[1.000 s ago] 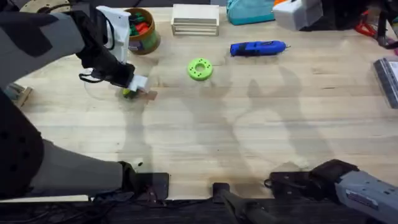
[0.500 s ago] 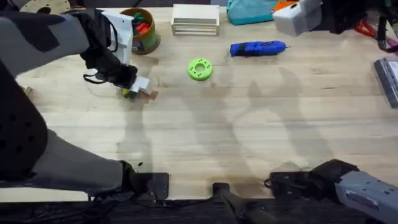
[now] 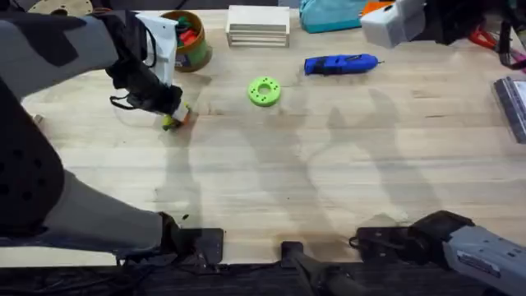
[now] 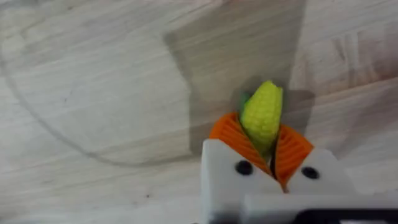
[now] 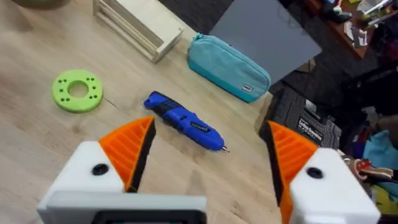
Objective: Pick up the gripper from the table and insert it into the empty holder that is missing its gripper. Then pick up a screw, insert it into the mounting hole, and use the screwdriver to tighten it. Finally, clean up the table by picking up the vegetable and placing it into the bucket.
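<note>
Cleanup appears to be the step in hand, judging by where the arms are. The table (image 3: 345,181) is pale wood, and the left arm reaches across its far left part with the left gripper (image 3: 175,117) low over the boards. In the left wrist view its orange pads (image 4: 229,134) are pressed against both sides of the vegetable (image 4: 262,115), a yellow ribbed piece with a greenish end, which sits at table level. The bucket (image 3: 187,41) stands near, just beyond the gripper toward the far edge, with red and green toy pieces already inside. The screwdriver (image 3: 340,63) lies well apart to the right, past the flat green disc (image 3: 264,91). The right gripper (image 5: 205,162) hangs high with its fingers spread wide and nothing between them. The next move likely calls for lifting the vegetable clear of the table, carrying it over the brown rim, and releasing it only once it is above the opening.
</note>
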